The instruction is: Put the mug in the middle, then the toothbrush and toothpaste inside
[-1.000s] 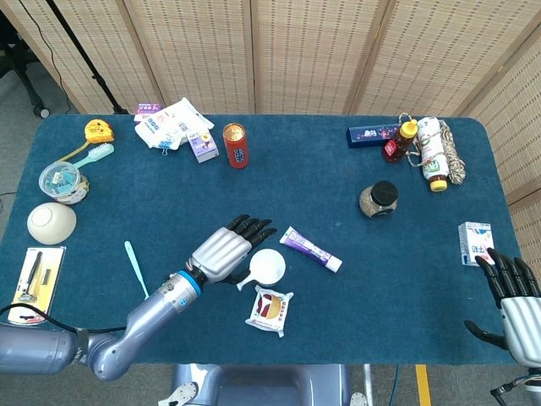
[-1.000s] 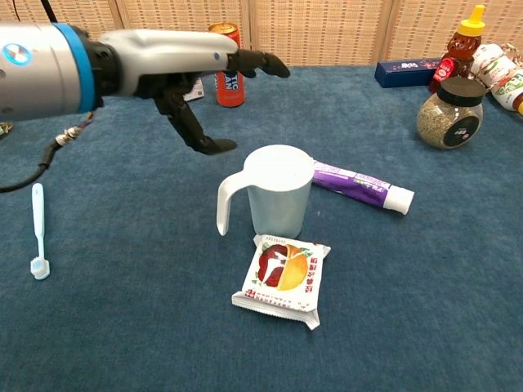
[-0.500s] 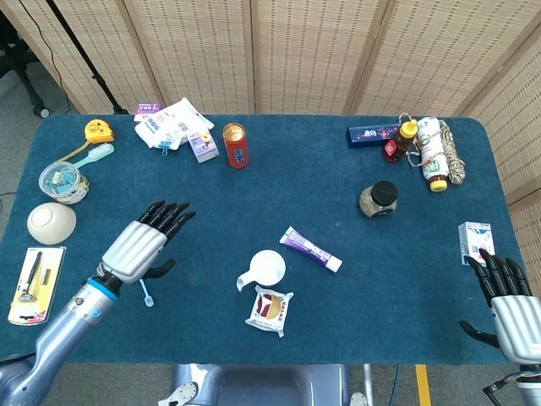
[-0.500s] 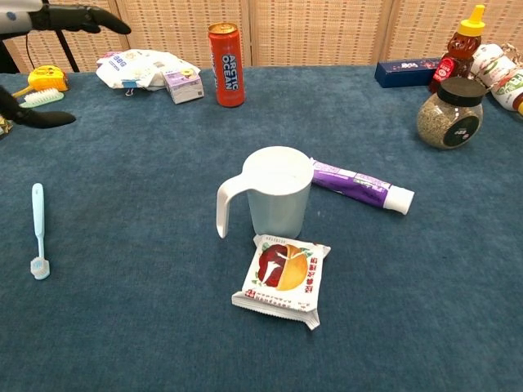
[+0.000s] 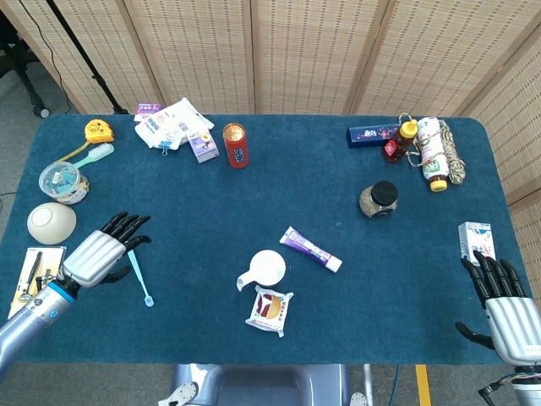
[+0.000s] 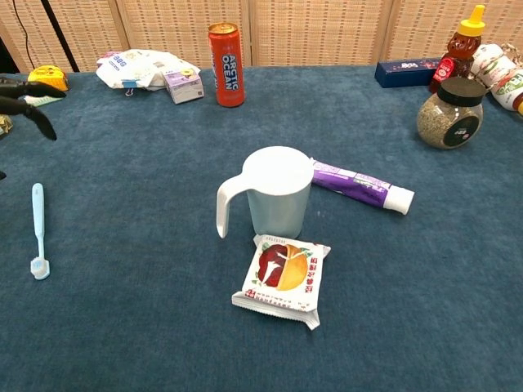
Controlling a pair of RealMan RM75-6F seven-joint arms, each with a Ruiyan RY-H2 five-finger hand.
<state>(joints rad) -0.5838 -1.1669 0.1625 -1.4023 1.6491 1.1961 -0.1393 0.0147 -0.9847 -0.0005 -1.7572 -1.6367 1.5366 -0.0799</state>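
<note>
The white mug (image 5: 266, 267) (image 6: 274, 193) stands upright near the table's middle, handle toward the near left. Just right of it lies the purple and white toothpaste tube (image 5: 311, 249) (image 6: 360, 184), flat on the cloth. The light blue toothbrush (image 5: 140, 275) (image 6: 37, 229) lies at the near left. My left hand (image 5: 97, 252) hovers open just left of the toothbrush, holding nothing; only its dark fingertips (image 6: 23, 94) show in the chest view. My right hand (image 5: 504, 306) stays open at the near right edge, its fingertips by the small white box.
A snack packet (image 5: 270, 309) lies just in front of the mug. A red can (image 5: 236, 145), pouches and a small box stand at the back left. A jar (image 5: 378, 200), bottles and boxes occupy the right. A bowl (image 5: 51, 222) and razor card (image 5: 34, 276) sit at the far left.
My left hand has pulled away from the mug and swung left across the table to beside the toothbrush. The right hand has slipped slightly lower. The mug stays put.
</note>
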